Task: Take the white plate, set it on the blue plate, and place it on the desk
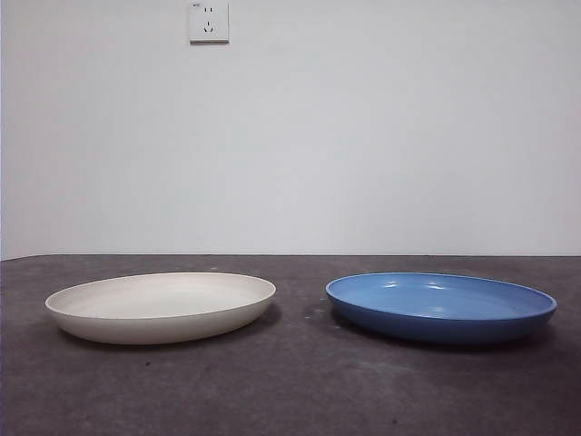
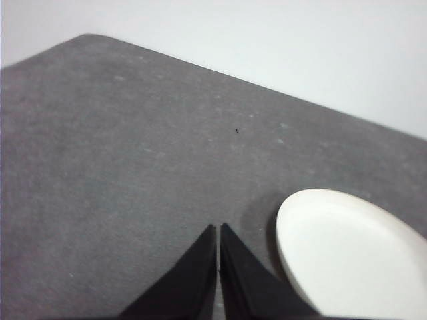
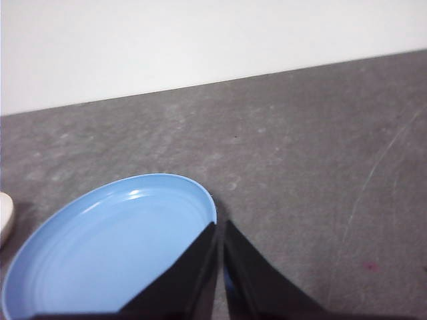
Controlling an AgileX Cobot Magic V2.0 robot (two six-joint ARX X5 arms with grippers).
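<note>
Front view first, from left to right: the white plate (image 1: 161,306) is seen resting flat on the desk (image 1: 290,391), and the blue plate (image 1: 441,305) is seen resting flat on the same surface beside it, with a strip of bare desk between the two rims, so that they are apart and not touching. A wall socket (image 1: 209,21) is mounted on the pale wall behind them, and neither arm is caught in this view. By the left wrist camera, the left gripper (image 2: 218,230) is shown with its two black jaws pressed together, tip to tip, with nothing between them. The white plate (image 2: 350,257) is found just beside these closed fingers, on their outer flank, its near rim close to one jaw but not seen to be touched by it; mottled grey desk (image 2: 133,167) lies beyond the fingertips. By the right wrist camera, the right gripper (image 3: 221,228) is likewise shown clenched on nothing, the jaws meeting along a thin line. The blue plate (image 3: 113,250) is found just beside its fingers, its rim passing behind one jaw, though contact cannot be told. A sliver of the white plate (image 3: 5,217) is glimpsed at the picture's edge, beyond the blue plate, well apart from these fingers.
</note>
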